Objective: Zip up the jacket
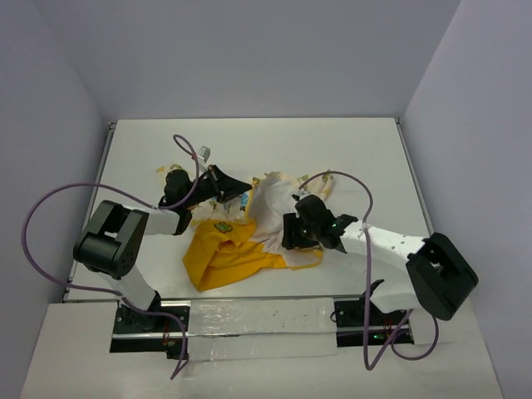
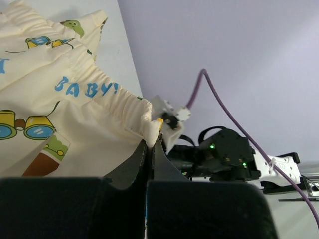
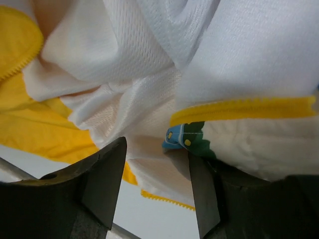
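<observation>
Jacket point(image 1: 237, 253) lies crumpled at centre of table point(image 1: 133, 158), yellow part toward the near edge. L gripper point(image 2: 149, 143) is pressed together, pinching its cream printed hem. R gripper point(image 3: 157, 167) is spread over white mesh lining point(image 3: 129, 64), just beside yellow zipper tape point(image 3: 239, 110).

Just beyond the matt black plastic fingers point(image 3: 102, 181) of the right gripper point(image 3: 157, 191), the small soft cream-and-yellow cloth jacket point(image 3: 259, 55) shows a white open-weave mesh lining point(image 3: 134, 59), smooth matt yellow fabric and a finely toothed yellow zip tape point(image 3: 239, 110).
</observation>
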### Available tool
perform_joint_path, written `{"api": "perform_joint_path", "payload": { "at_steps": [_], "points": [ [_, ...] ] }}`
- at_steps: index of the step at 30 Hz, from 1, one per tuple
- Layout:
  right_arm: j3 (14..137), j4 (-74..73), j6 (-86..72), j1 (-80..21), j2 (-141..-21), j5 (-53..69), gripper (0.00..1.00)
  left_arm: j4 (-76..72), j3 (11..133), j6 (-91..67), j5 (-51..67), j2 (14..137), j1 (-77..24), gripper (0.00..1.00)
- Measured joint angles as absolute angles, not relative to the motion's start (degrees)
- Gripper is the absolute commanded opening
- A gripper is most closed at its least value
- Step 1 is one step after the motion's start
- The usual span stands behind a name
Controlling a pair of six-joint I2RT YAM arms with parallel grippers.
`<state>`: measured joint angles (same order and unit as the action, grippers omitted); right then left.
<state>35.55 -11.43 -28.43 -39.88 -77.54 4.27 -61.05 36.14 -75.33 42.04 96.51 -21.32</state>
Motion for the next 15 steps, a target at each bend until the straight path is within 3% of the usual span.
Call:
{"api": "perform_joint_path", "payload": {
  "at_steps": [9,15],
  "points": [
    [37.65,-17.93,-29.27,-38.57,-64.61,0.08,0.75,-58.05,36.88,-74.07,41.76,96.46,-21.32,0.00],
    [39.10,-18.13,-30.11,-27.58,-60.08,-0.21,0.79,-56.79,37.17,-73.14,41.76,96.19,-21.32,0.00]
  ]
}}
